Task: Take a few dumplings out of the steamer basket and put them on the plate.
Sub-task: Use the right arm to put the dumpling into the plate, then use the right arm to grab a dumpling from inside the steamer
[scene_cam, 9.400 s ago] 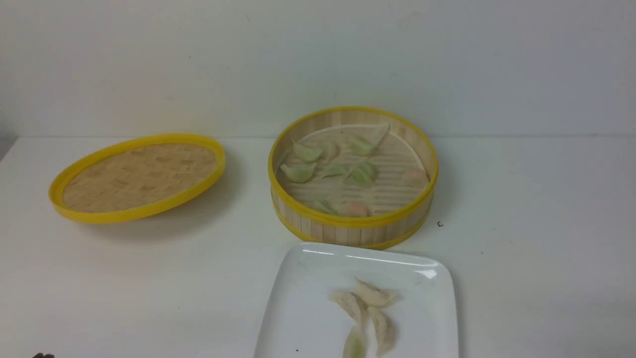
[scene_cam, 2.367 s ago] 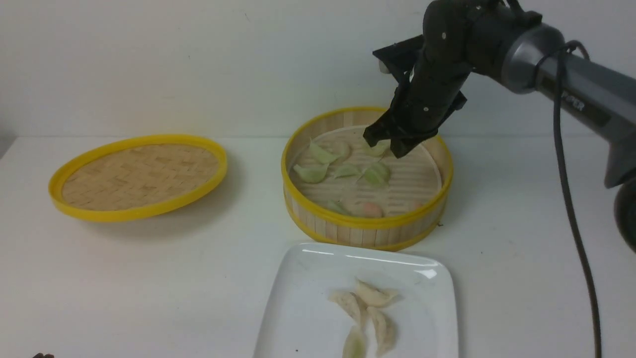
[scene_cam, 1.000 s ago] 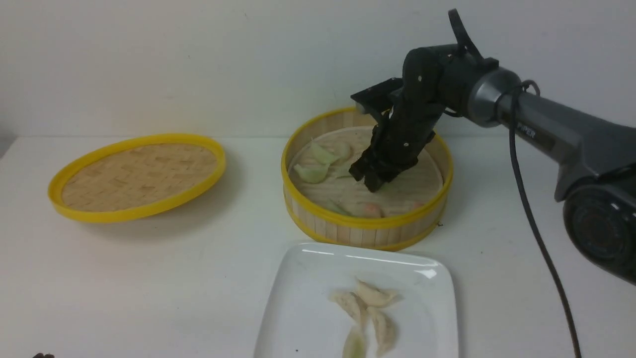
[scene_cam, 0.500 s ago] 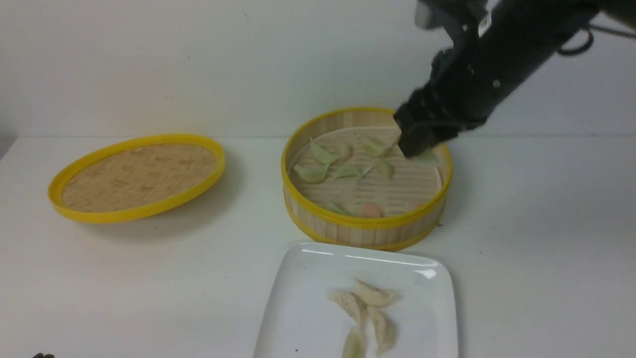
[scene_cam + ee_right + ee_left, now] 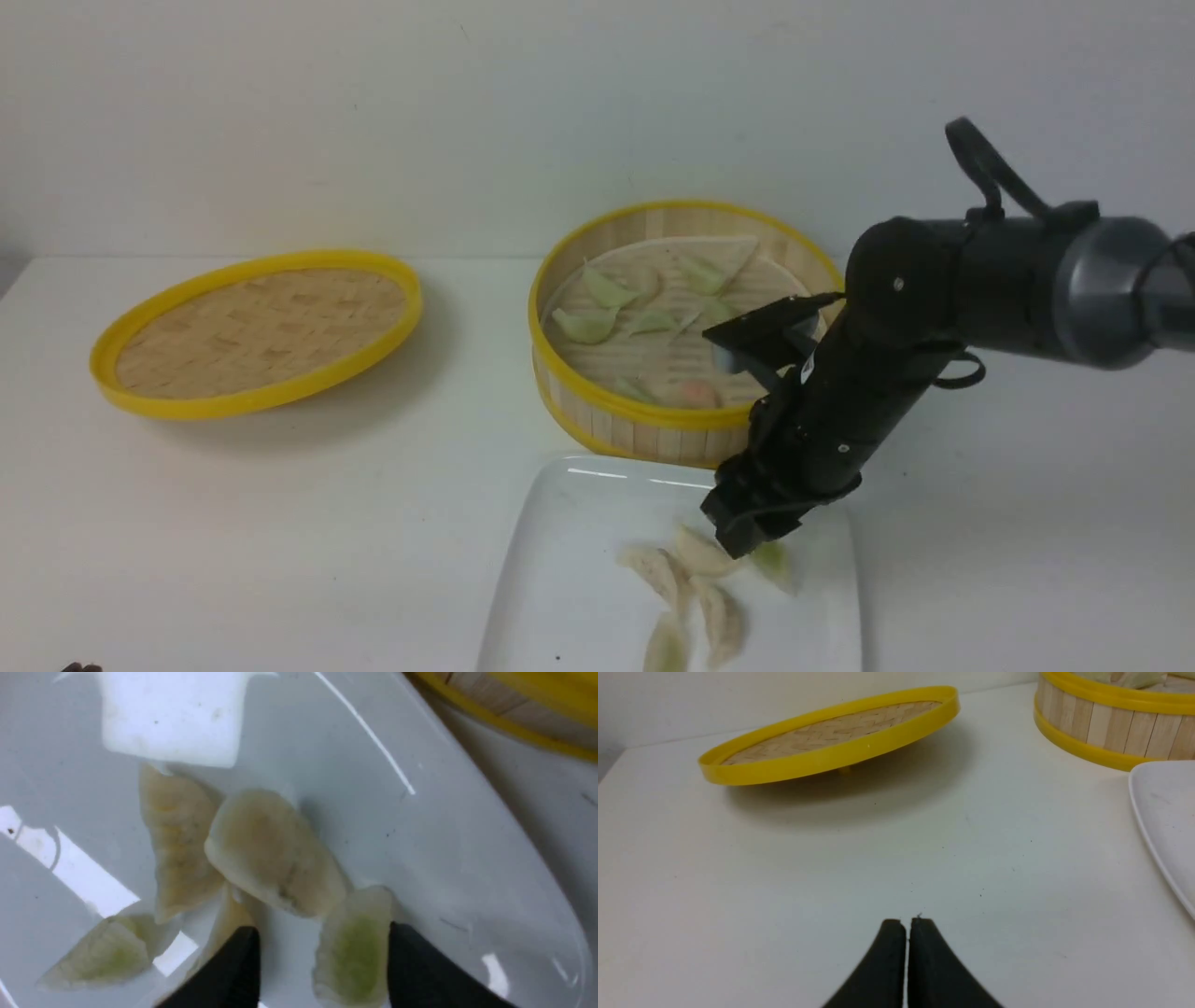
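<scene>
The steamer basket (image 5: 597,415) stands at the back centre with several pale green and pinkish dumplings (image 5: 586,324) on its floor. The white plate (image 5: 560,579) lies in front of it and holds several off-white dumplings (image 5: 702,555). My right gripper (image 5: 758,544) is low over the plate and open. A green dumpling (image 5: 355,947) lies loose on the plate between its fingers (image 5: 420,970), also seen in the front view (image 5: 773,564). My left gripper (image 5: 906,924) is shut and empty above bare table, left of the plate's rim (image 5: 1153,826).
The flat woven yellow-rimmed lid (image 5: 257,329) lies tilted at the back left, also in the left wrist view (image 5: 831,737). A white wall runs behind the table. The basket's wall (image 5: 1106,723) shows at the far right of the left wrist view.
My right arm picked a green dumpling from the basket, swung forward and down to the plate, and opened; the dumpling now lies on the plate. The left gripper has not moved.
</scene>
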Controlling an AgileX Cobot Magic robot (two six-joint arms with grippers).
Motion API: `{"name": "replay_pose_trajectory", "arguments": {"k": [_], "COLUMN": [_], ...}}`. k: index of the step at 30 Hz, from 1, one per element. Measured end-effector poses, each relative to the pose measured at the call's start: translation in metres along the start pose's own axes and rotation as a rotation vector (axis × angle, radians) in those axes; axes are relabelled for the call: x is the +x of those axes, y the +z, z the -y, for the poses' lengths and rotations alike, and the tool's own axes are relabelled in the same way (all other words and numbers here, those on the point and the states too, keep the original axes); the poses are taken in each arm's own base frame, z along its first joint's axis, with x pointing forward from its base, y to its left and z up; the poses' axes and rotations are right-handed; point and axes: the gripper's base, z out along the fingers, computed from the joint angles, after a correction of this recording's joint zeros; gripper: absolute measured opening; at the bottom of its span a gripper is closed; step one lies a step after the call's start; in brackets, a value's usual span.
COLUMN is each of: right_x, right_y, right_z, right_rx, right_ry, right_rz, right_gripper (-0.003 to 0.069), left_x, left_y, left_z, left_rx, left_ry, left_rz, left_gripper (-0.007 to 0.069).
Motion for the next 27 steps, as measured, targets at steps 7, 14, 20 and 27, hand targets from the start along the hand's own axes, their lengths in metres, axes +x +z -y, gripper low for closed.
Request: {"name": "replay_pose_trajectory", "arguments": {"k": [7,14,20,27], "right_x": [-0.046,-0.107,-0.128,-0.133], "right_y": [-0.047,-0.072,-0.007,0.035], "right_z": [0.01,0.061,0.084,0.095], "right_rx": [0.124,0.239,0.228,0.22], "right_ry": [-0.042,0.012,0.017,0.037], "right_rz": [0.183,0.38,0.3,0.264], "right_gripper": [0.0513,0.0521,0.0518,0.0361], "left_x": [0.0,0.0,0.0,0.0], "left_y": [0.0,0.0,0.0,0.0], "left_z": [0.0,0.0,0.0,0.0], "left_rx": [0.0,0.0,0.0,0.0], "left_ry": [0.0,0.0,0.0,0.0], "left_rz": [0.0,0.0,0.0,0.0], "left_gripper": [-0.0006,-0.0006,-0.0006,-0.0006]}}
